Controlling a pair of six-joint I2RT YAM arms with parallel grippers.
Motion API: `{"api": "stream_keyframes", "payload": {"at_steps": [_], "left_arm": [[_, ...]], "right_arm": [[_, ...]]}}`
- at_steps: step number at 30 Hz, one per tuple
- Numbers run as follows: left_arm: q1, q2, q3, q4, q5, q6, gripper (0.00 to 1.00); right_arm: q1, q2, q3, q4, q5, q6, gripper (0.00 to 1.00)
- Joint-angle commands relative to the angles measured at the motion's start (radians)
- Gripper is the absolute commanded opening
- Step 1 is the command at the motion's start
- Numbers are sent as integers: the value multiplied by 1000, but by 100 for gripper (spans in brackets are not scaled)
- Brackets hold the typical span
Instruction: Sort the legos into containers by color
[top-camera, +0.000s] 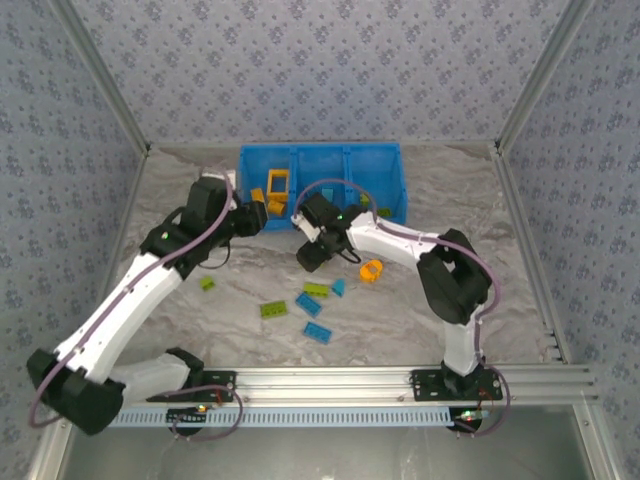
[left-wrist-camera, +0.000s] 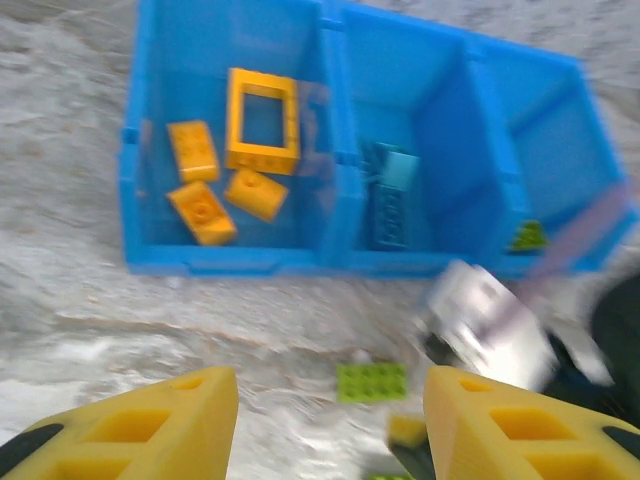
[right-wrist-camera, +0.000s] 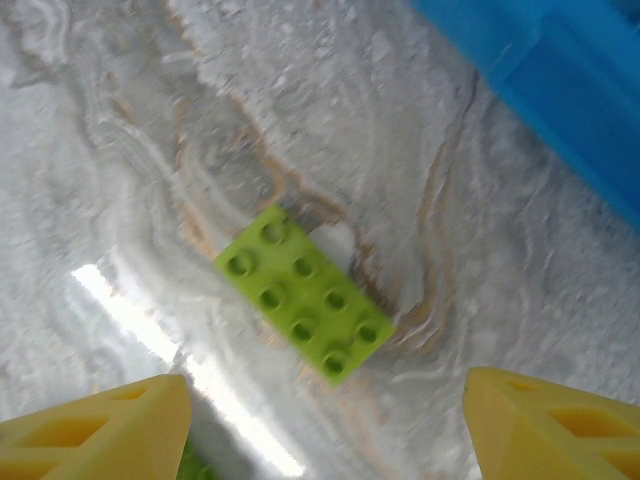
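Right wrist shows a lime-green eight-stud brick (right-wrist-camera: 303, 295).

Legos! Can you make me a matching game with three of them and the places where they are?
Things:
1. orange frame
2. blue bricks
3. green brick with eight studs

Places:
A. lying on the table
B. left compartment of the bin
C. middle compartment of the bin

Pairs: 1-B, 2-C, 3-A
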Motion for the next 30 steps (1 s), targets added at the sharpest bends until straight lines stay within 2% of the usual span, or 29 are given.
{"api": "stream_keyframes", "payload": {"at_steps": [1,4,14,18,23,30], "left_arm": [[-6,-118,-75,140,207,-23,53],[-6,-172,-130,136,244,-46,53],[-5,-240,-175,105,216,-66,52],[-6,-242,-173,108,215,-69,52],[-6,-243,-162,112,223,-69,51],[-6,-275,-149,99,228,-67,51]], "right_arm": [[2,66,87,-134,-69,-133,75],[5,107,108,-159,-42,-183,76],[28,229,189,-162,89,-223,75],[39,263,201,-156,130,-223,67],[44,282,214,-163,120,-215,59],[40,337,279,-265,125,-208,48]]}}
